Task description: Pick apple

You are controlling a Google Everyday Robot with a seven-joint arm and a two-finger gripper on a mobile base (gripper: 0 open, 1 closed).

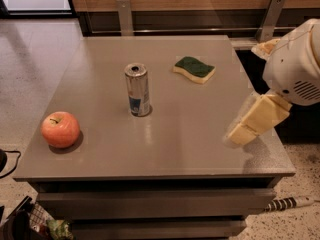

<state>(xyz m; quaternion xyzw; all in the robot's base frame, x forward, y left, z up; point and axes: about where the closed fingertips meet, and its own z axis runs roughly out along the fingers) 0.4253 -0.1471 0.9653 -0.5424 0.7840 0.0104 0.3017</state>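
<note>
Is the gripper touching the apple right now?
Apart. The camera view shows the gripper over the table's right edge and the apple near its front left corner, a wide stretch of tabletop between them.

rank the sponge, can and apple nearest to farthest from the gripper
The gripper hovers over the front right of the table.
1. sponge, back right, and can, centre: too close to call
2. apple, front left, farthest

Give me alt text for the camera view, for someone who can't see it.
An apple sits near the left front corner of a grey table, far from the robot's gripper over the right edge. A can stands mid-table, with a sponge behind it to the right.
</note>
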